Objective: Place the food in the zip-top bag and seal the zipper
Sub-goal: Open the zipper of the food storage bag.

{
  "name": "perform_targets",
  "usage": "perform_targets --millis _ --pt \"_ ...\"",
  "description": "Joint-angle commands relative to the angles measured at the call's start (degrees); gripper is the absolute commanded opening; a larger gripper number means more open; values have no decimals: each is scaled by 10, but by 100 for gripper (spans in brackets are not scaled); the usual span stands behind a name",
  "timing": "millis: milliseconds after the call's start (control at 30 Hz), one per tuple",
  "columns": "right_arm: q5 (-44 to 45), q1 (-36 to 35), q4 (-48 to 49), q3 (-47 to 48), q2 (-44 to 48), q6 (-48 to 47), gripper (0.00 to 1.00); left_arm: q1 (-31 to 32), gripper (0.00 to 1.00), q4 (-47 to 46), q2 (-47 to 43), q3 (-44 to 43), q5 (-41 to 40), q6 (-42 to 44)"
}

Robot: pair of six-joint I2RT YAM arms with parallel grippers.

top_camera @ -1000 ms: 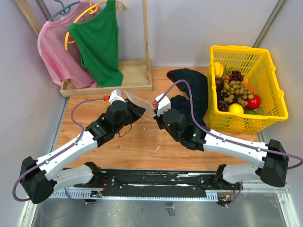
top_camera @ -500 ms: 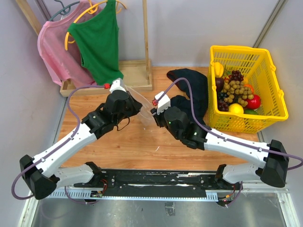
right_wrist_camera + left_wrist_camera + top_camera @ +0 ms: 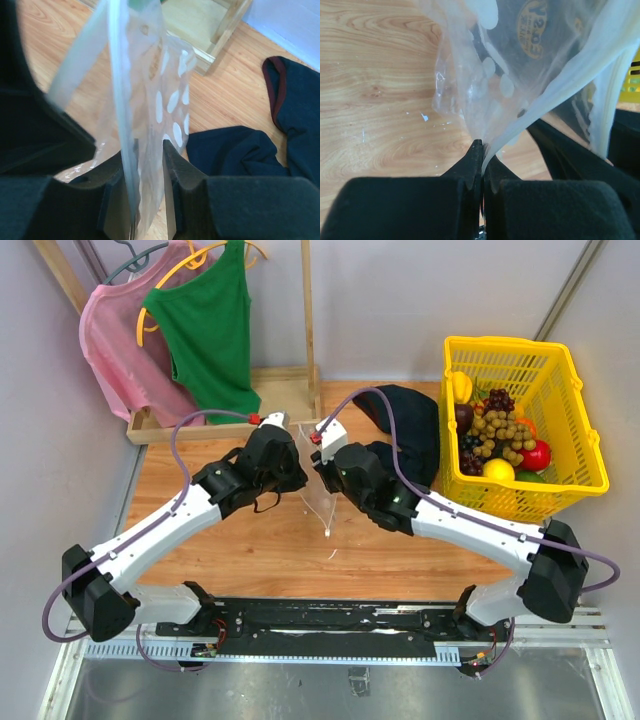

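Above table (image 3: 250, 550), left gripper (image 3: 481, 147) pinches zip-top bag (image 3: 320, 495); right gripper (image 3: 145, 150) straddles it, ajar.

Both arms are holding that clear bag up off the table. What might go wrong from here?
1. The left gripper pinches only a thin edge of the bag; the film may slip out or tear.
2. The fruit lies in the basket, while the right gripper is at the bag too. One arm would have to let go to fetch fruit, and the bag may then flop shut or drop.
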State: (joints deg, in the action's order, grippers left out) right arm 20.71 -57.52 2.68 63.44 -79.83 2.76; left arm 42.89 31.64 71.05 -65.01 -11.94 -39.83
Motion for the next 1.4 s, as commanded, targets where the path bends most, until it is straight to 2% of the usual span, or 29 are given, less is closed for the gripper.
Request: perform_targets --millis 0,233,400,467,733,900,1000,1233,1333,1367 --pt "19 24 -16 3 1 3 24 5 0 31 -3 -31 -5 26" --pt "29 68 -32 -48 42 43 1 5 0 101 15 -73 -81 48" --pt "7 103 -47 -75 70 117 0 5 0 135 26 -99 -151 53" --pt "-6 105 -38 -83 75 142 0 5 4 125 26 -106 -159 55" --pt "-12 104 17 -116 88 251 1 7 22 35 40 -89 -79 35" --pt "3 105 38 -132 95 283 1 17 33 -7 44 -60 -66 2" --pt "12 104 55 -144 100 292 1 28 36 -9 56 -56 -65 -12" --pt "31 105 70 -158 109 309 0 40 35 -19 67 -32 -76 -37" --pt "39 108 70 -166 111 312 1 42 28 -17 68 -33 -82 -34" --pt "39 112 69 -169 112 313 1 42 23 -10 68 -38 -90 -31"
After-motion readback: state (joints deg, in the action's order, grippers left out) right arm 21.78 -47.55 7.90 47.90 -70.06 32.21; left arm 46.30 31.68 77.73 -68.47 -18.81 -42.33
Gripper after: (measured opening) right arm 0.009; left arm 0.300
